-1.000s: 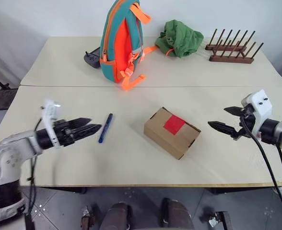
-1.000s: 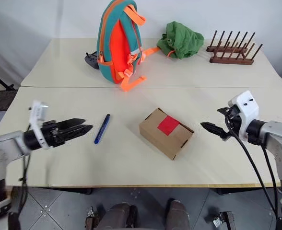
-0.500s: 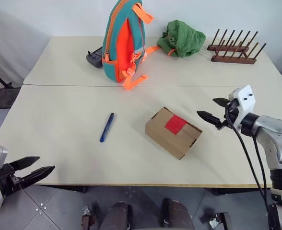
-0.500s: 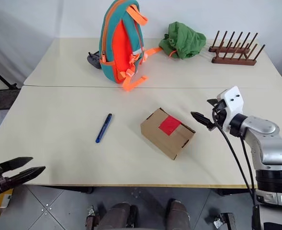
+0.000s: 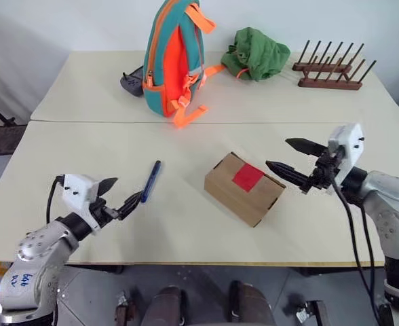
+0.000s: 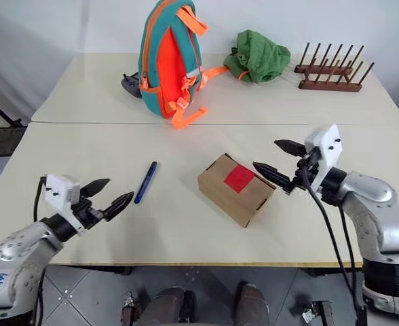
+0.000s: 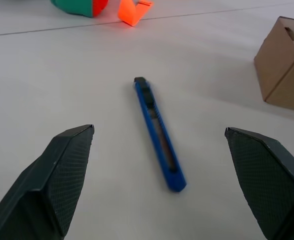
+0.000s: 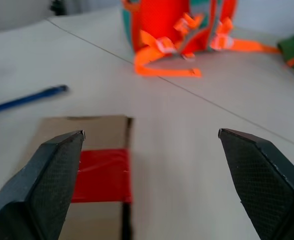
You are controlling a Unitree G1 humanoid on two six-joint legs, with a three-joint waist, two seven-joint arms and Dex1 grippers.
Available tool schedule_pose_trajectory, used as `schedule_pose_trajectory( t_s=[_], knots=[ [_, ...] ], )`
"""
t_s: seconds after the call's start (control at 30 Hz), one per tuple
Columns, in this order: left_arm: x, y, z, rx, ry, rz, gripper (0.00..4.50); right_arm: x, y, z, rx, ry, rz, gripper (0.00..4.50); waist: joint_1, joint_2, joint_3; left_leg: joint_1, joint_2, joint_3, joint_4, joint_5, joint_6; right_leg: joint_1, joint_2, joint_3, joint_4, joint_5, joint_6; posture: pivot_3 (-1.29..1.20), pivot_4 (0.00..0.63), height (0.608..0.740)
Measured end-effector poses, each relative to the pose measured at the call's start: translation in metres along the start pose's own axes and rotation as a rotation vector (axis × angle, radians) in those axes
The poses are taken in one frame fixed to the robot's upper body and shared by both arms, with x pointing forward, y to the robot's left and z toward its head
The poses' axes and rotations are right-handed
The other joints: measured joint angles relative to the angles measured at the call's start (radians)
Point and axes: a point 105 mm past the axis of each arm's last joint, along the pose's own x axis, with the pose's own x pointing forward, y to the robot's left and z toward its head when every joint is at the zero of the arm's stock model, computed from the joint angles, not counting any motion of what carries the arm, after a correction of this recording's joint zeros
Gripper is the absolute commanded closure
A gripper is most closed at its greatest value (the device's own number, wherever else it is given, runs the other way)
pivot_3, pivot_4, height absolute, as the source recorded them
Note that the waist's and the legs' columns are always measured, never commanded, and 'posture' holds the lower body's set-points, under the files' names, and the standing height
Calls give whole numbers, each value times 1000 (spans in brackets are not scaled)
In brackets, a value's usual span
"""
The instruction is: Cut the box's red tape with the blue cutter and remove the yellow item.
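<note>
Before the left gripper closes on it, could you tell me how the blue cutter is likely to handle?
The blue cutter looks slim and rigid, so probably light and stiff. Lying flat on the smooth table, it may slide or spin if nudged off-centre.

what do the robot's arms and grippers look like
Both arms are silver-grey metal with rounded joints. Each wrist carries a white boxy camera block, and a black cable loops from it along the forearm. The left gripper and right gripper each have two black pointed fingers with finely textured inner pads. Blue handwritten marks sit on the left arm.
</note>
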Motion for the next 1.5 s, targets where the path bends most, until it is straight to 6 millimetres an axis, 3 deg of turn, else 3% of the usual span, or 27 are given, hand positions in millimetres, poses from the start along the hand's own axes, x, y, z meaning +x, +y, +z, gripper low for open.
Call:
schedule_pose_trajectory(
  t_s=[0.47, 0.6, 0.8, 1.13, 1.37, 1.5],
  knots=[
    [24, 9, -19, -28, 114, 167, 39, -35, 17, -3, 29, 41, 183, 28, 3, 0, 0, 1, 1, 3, 0, 0, 0, 0, 1, 3, -1, 0, 0, 0, 150, 740],
    [30, -3, -32, -47, 180, 148, 39, -38, 16, -3, 28, 44, 175, 28, 3, 0, 0, 1, 1, 3, 0, 0, 0, 1, 1, 3, -1, 0, 0, 0, 150, 740],
    [40, -25, -29, -86, 185, 120, 39, -39, 18, -3, 30, 54, 182, 28, 6, 0, 0, 1, 1, 3, 1, 0, 0, 1, 1, 3, -1, 0, 0, 0, 150, 740],
    [44, -33, -32, -93, 219, 144, 39, -38, 19, -1, 23, 76, 193, 28, 6, 0, 0, 3, 1, 4, 1, 0, 0, 2, 1, 4, -2, 0, 0, 0, 150, 740],
    [50, -36, -30, -119, 256, 160, 1665, -34, 19, 2, 22, 81, 212, 0, 23, 2, -1, 3, 0, 5, 2, 0, 0, 2, 1, 6, -2, 0, 0, 0, 150, 740],
    [54, -39, -28, -137, 271, 158, 1665, -34, 18, 1, 31, 83, 212, 0, 34, 2, -2, 3, 0, 5, 3, 0, 0, 3, 0, 6, -2, 0, 0, 0, 150, 740]
  ],
)
